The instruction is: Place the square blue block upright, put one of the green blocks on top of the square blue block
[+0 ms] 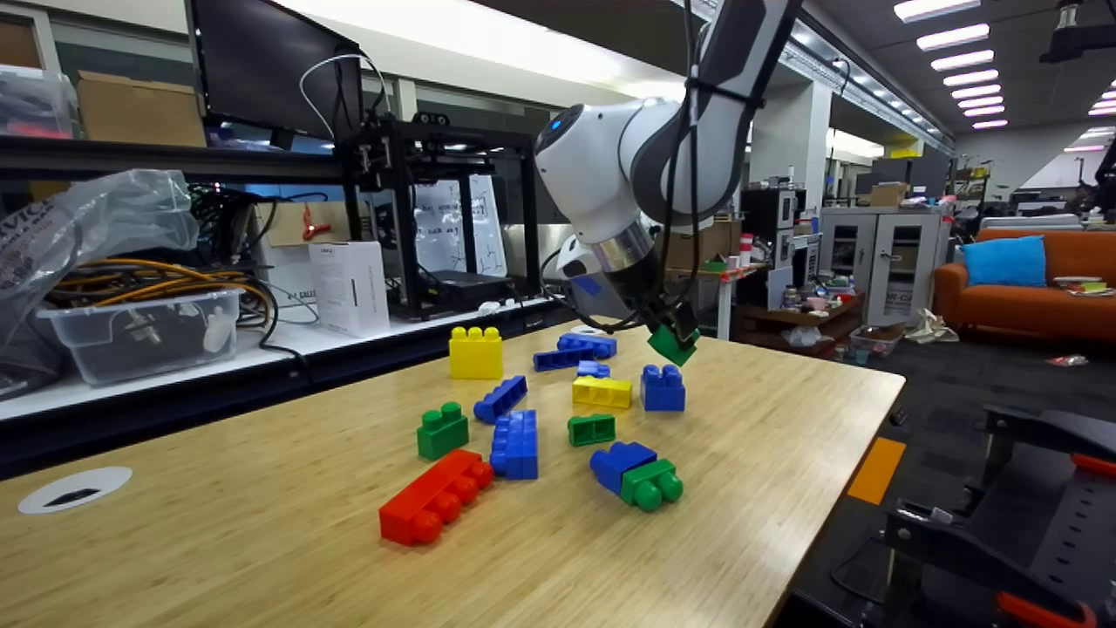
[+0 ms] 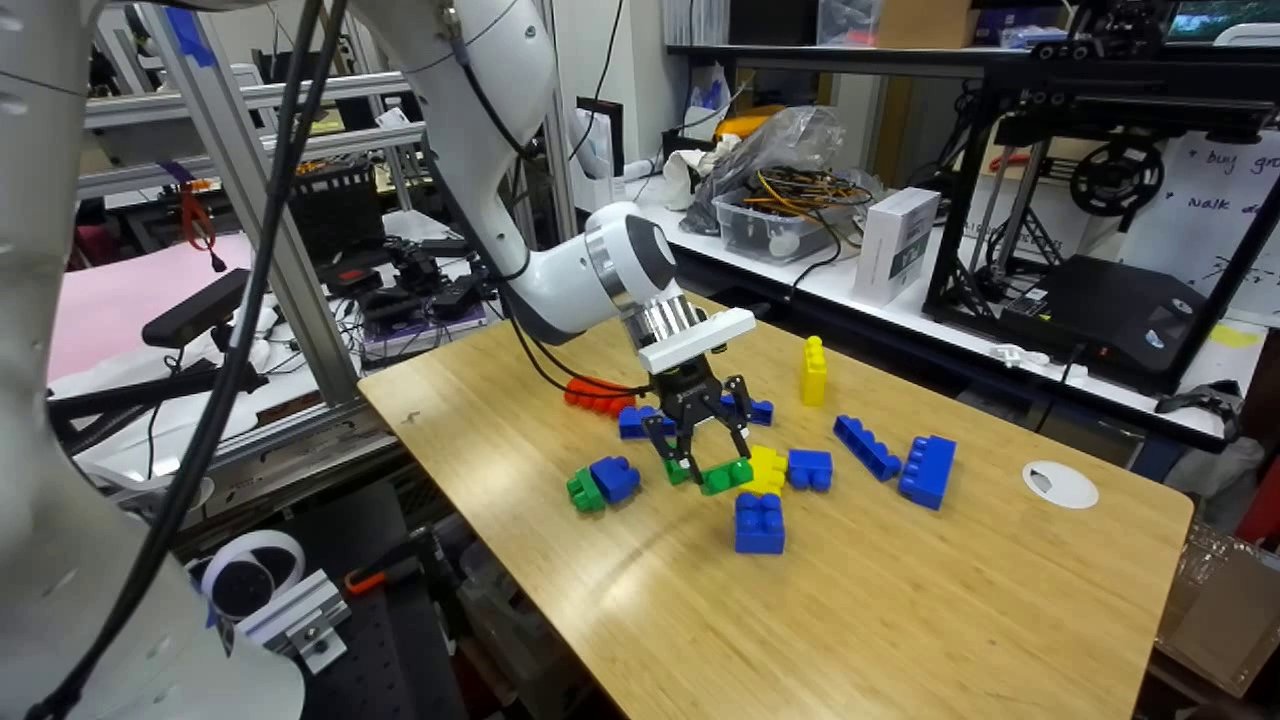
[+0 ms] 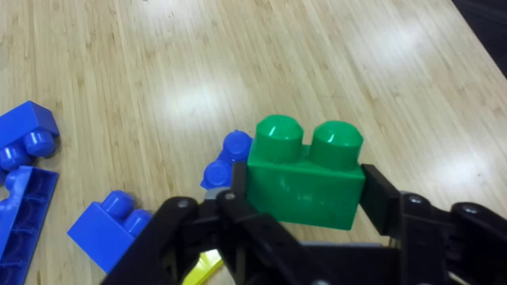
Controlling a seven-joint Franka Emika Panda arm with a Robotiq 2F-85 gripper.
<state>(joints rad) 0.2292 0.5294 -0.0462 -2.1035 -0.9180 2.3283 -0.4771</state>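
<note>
- The wooden table (image 2: 900,600) carried a scatter of coloured bricks, shown in both exterior views.
- The white and grey arm (image 1: 586,179) reached over the table, its wrist slanting downward.
- The black gripper (image 3: 305,180) hung above the tabletop, its fingers (image 3: 380,198) clamped on the green block (image 3: 307,194), one against each end.
- The long red brick (image 1: 432,497) lay on its side, just beside a blue brick (image 1: 514,445); whether they touched, I could not tell.
- The joined blue-and-green pair (image 1: 623,462) lay apart from the red brick.
- The tall yellow brick (image 1: 476,358) stood with its studs up.
- The other yellow brick (image 1: 602,394) lay near the square blue block (image 1: 663,394).
- The square blue block stood upright on the table, studs up; in the wrist view it was mostly hidden, two studs in sight.
- The green block, smaller than the square blue block, was tilted in mid-air, higher than that block, near it but apart; whether directly over it, I could not tell.
</note>
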